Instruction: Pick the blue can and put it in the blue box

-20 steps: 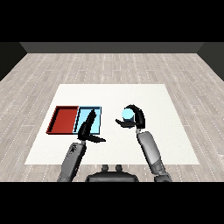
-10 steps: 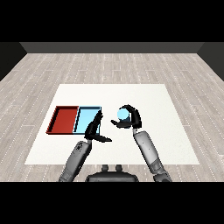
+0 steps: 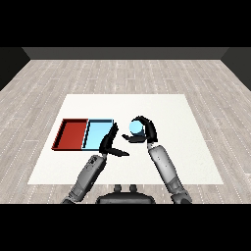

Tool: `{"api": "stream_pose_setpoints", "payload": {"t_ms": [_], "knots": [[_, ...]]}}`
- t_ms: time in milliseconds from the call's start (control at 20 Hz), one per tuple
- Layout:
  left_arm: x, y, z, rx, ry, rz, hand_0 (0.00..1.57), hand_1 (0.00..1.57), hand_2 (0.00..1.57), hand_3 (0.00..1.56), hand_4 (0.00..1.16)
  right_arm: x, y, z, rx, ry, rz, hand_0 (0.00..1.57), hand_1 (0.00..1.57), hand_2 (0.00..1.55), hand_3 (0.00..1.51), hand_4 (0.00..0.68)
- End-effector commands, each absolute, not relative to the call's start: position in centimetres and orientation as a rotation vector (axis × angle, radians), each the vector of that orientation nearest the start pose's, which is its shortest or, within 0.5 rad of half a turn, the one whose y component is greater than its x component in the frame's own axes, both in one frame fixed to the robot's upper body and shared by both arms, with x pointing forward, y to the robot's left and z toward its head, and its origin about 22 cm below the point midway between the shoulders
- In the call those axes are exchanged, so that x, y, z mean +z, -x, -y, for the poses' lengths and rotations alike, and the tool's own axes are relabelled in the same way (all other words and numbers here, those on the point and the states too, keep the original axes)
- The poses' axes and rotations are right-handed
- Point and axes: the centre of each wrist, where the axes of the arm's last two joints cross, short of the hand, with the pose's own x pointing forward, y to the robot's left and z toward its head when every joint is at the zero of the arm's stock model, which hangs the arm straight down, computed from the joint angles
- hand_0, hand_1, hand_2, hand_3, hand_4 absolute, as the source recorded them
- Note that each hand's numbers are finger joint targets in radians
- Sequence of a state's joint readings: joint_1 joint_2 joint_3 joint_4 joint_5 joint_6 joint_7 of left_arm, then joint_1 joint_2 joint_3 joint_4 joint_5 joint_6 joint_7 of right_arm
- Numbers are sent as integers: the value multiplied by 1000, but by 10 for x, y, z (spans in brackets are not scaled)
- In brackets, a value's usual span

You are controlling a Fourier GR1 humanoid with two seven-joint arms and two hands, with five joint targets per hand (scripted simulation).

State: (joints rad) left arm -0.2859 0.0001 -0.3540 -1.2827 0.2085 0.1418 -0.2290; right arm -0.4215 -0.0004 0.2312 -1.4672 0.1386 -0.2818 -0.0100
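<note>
Blue can (image 3: 136, 127) clasped by right hand (image 3: 145, 131) fingers, frame centre | left hand (image 3: 110, 143) relaxed | carry left, lower squarely inside light blue tray (image 3: 96, 139).

A white table (image 3: 196, 147) is seen on a grey wood-plank floor (image 3: 122, 73). A red tray (image 3: 62, 136) is laid flat on the table, towards its left side, well apart from the table's right edge.

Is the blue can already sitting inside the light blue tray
No, the blue can is held in the right robot hand, to the right of the light blue tray, not in it.
</note>
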Motion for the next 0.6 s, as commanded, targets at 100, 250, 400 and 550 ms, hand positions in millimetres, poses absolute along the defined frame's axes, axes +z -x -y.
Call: {"api": "stream_pose_setpoints", "payload": {"t_ms": [100,250,400,550], "knots": [[-22,-278,-115,-120,329,1698,0,0,0,0,0,64,-301,110,205,18,1911,1486,1486,1466,1399,610],[-28,-296,-108,-116,327,1683,0,0,0,0,0,83,-313,109,197,-4,1914,1486,1486,1462,1393,609],[-23,-282,-95,-120,361,1672,0,0,0,0,0,65,-298,102,231,-14,1896,1478,1478,1458,1392,610],[-13,-285,-92,-137,357,1666,0,0,0,0,0,75,-294,109,244,-25,1920,1482,1482,1458,1394,609]]}}
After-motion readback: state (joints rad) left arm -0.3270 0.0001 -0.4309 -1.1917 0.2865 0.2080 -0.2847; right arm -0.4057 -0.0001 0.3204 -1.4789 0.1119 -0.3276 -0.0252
